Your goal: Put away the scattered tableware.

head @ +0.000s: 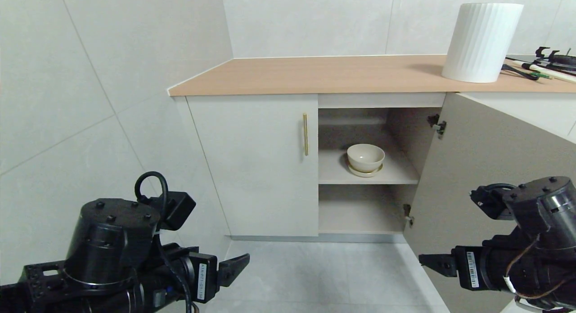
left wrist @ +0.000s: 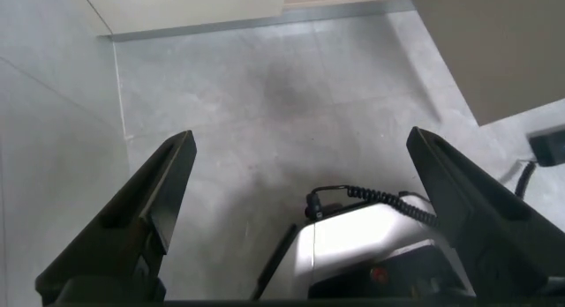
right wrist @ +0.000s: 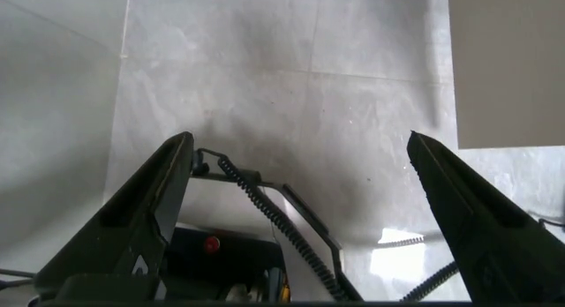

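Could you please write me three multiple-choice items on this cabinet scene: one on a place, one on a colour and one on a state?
1. Where is the bowl?
A. on the countertop
B. on the upper shelf
C. on the lower shelf

2. What colour is the handle of the shut door?
A. gold
B. black
C. red

3. What state is the left gripper in?
A. shut on a spoon
B. open and empty
C. shut on a cup

Answers: B, the bowl sits on a small plate on that shelf; A, the bar is gold; B, it is spread wide and holds nothing.
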{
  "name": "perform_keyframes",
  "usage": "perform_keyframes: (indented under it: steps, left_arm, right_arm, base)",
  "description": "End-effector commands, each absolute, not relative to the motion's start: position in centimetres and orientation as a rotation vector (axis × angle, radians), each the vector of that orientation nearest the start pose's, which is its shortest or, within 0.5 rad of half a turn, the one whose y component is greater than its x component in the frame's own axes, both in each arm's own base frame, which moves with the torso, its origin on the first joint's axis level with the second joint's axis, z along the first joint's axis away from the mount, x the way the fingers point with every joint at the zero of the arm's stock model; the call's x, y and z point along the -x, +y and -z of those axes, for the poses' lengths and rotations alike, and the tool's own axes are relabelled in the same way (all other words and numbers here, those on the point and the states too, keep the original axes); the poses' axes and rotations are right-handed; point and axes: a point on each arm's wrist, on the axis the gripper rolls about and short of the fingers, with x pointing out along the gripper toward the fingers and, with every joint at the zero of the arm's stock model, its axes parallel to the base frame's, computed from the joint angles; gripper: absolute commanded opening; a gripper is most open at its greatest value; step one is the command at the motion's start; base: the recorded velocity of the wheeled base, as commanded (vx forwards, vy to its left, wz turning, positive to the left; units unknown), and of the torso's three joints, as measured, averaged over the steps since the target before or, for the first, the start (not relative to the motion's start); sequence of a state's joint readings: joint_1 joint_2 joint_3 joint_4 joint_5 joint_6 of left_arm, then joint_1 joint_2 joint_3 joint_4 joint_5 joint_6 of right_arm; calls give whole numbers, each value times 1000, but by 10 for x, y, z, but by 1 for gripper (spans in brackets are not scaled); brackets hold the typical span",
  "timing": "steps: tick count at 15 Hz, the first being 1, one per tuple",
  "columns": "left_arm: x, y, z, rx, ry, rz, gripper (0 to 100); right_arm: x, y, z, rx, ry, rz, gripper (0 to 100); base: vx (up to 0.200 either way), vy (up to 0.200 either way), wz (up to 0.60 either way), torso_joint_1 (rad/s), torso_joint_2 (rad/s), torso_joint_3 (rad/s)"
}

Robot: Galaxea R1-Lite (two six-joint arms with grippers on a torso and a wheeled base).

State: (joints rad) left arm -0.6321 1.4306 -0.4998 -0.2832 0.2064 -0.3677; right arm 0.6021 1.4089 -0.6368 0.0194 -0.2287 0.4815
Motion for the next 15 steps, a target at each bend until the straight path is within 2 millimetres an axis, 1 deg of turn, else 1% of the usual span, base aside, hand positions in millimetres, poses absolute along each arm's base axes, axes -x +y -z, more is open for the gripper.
perform_keyframes:
  steps: [1,5,8,10,12,13,14,15]
  left_arm:
    - [-168,-118,-139,84,664,292,100]
    - [-168,-117,-137,77,673,290,100]
    - [-168,-117,-137,78,674,291,100]
    - [-168,-117,-137,78,674,291,100]
    - [-168,-117,-136,76,675,292,100]
    - [-168,-117,-136,75,676,291,100]
    - [-168,-118,-136,74,678,291,100]
    - [-168,-118,-136,74,678,291,100]
  right_arm:
    - [-169,110,-155,-132,791,-169,100]
    - [-172,112,-149,-117,818,-159,100]
    - [-166,107,-151,-94,859,-144,100]
    - [-158,102,-159,-65,902,-134,100]
    - [-150,97,-168,-32,967,-116,100]
    - [-138,89,-183,24,1069,-82,100]
    - [-133,84,-193,56,1135,-49,100]
    - [-130,80,-198,63,1161,-24,100]
  base:
    - [0,-200,0,-2,7,-2]
    - [0,-200,0,5,1,4]
    - [0,-200,0,4,2,2]
    - [0,-200,0,2,5,2]
    - [0,0,0,0,0,0]
    - [0,0,0,0,0,0]
    - [0,0,0,0,0,0]
    - [0,0,0,0,0,0]
